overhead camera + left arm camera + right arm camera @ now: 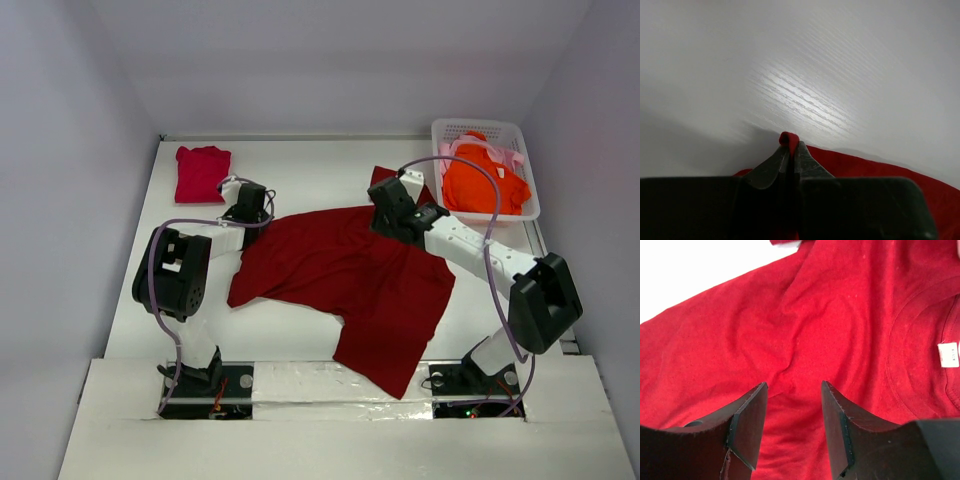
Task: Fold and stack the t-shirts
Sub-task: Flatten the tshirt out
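- The white basket (452, 130) at the bench's (300, 170) far right corner holds 2 shirts: the orange t-shirt (483, 188), with the pale pink t-shirt (505, 155) behind it.
- The dark red t-shirt (340, 270) lies spread mid-bench, and the crimson-pink t-shirt (202, 172) sits folded at the far left.
- Only the left wrist view shows the left end effector (789, 146) clenched on a dark red fold.
- The right wrist view shows the right end effector (792, 390) released over the cloth (collar (900, 370) and white label (947, 354) nearby).

Four t-shirts (340, 270), one basket (452, 131), two arms (470, 245).
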Tool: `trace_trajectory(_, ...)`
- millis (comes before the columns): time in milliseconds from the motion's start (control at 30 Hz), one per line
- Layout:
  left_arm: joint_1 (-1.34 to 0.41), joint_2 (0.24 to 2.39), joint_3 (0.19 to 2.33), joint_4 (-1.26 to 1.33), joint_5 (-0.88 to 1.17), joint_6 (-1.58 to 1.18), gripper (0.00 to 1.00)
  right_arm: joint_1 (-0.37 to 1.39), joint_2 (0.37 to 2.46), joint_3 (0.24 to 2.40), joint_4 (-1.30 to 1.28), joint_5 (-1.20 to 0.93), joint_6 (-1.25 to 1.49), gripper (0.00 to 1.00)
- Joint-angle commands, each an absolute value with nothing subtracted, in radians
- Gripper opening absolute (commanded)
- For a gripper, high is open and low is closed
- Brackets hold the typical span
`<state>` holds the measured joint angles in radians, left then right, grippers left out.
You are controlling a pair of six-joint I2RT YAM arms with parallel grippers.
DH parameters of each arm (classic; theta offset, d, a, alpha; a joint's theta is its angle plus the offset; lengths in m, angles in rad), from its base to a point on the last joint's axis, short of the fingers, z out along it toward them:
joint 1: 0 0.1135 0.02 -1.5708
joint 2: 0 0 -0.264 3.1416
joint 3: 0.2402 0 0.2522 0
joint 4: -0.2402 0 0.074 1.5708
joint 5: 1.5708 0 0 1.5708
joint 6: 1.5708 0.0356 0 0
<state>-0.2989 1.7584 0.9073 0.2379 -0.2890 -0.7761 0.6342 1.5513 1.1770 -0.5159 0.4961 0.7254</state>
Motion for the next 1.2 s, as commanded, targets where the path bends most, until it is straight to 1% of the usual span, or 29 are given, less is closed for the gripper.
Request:
trace_trajectory(0, -0.291, 1.744, 0.899, 0.29, -0.275, -0.782, 0.0, 0.629, 1.523, 1.223, -0.515, 0.566, 0.726, 0.53)
trace_trajectory(100, -0.291, 1.738, 0.9, 0.29, -0.275, -0.779, 0.0, 0.601, 1.546, 1.227, -0.552, 0.612, 0.758, 0.53)
trace_trajectory(233, -0.291, 1.709, 0.893, 0.282, -0.297, -0.769, 0.0, 0.52, 1.598, 1.255, -0.578, 0.611, 0.759, 0.52)
trace_trajectory(333, -0.291, 1.689, 0.885, 0.281, -0.308, -0.765, 0.0, 0.486, 1.638, 1.282, -0.554, 0.578, 0.723, 0.51)
trace_trajectory(467, -0.291, 1.663, 0.879, 0.275, -0.31, -0.764, 0.0, 0.454, 1.71, 1.371, -0.543, 0.526, 0.663, 0.5)
trace_trajectory(667, -0.291, 1.611, 0.864, 0.267, -0.331, -0.755, 0.0, 0.436, 1.827, 1.555, -0.538, 0.448, 0.548, 0.46)
trace_trajectory(833, -0.291, 1.583, 0.854, 0.262, -0.341, -0.749, 0.0, 0.387, 1.922, 1.704, -0.561, 0.384, 0.5, 0.45)
trace_trajectory(967, -0.291, 1.575, 0.85, 0.265, -0.344, -0.746, 0.0, 0.358, 1.985, 1.764, -0.566, 0.307, 0.48, 0.45)
trace_trajectory(1167, -0.291, 1.562, 0.847, 0.265, -0.348, -0.742, 0.0, 0.318, 2.026, 1.792, -0.561, 0.273, 0.45, 0.46)
